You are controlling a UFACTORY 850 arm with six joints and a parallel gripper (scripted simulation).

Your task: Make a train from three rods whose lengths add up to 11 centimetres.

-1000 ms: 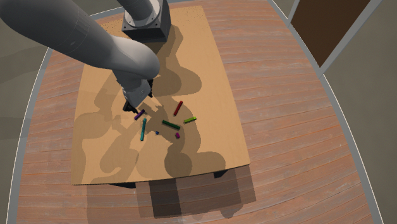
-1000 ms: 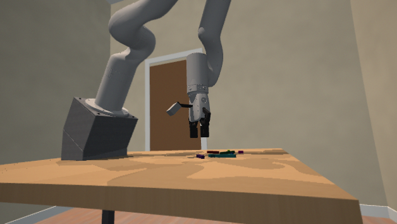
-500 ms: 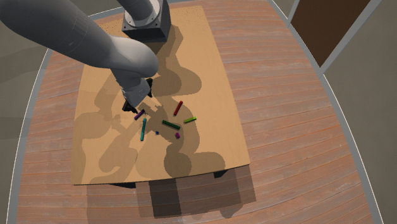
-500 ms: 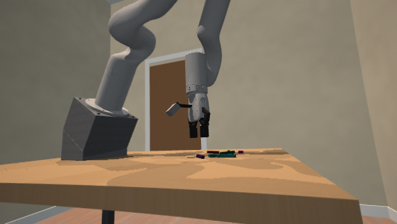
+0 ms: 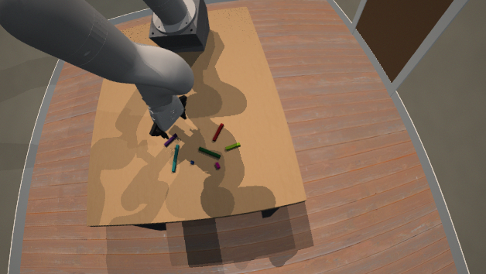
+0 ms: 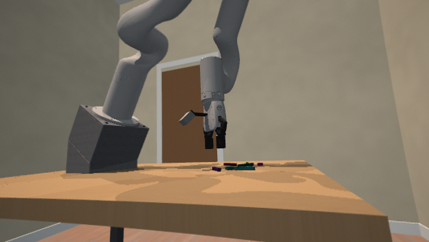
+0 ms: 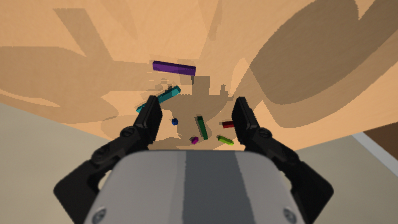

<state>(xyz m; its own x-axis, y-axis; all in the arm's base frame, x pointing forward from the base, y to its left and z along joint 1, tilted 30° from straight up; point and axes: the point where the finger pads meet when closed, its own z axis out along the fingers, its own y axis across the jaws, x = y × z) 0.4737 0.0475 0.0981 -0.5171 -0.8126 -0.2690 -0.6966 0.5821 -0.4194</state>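
On a tan wooden table (image 5: 116, 186) over plank flooring (image 5: 348, 155), scattered rods beneath the wide, empty hand (image 6: 215, 141).

On the tan table (image 5: 263, 116) lie a purple rod (image 5: 170, 140), a turquoise rod (image 5: 176, 158), a dark green rod (image 5: 209, 152), a red rod (image 5: 217, 132), a lime rod (image 5: 233, 146), a small blue rod (image 5: 192, 162) and a magenta rod (image 5: 217, 166). The arm (image 5: 97, 50) is grey with black fingers; the floor (image 5: 348, 135) is reddish-brown planks.
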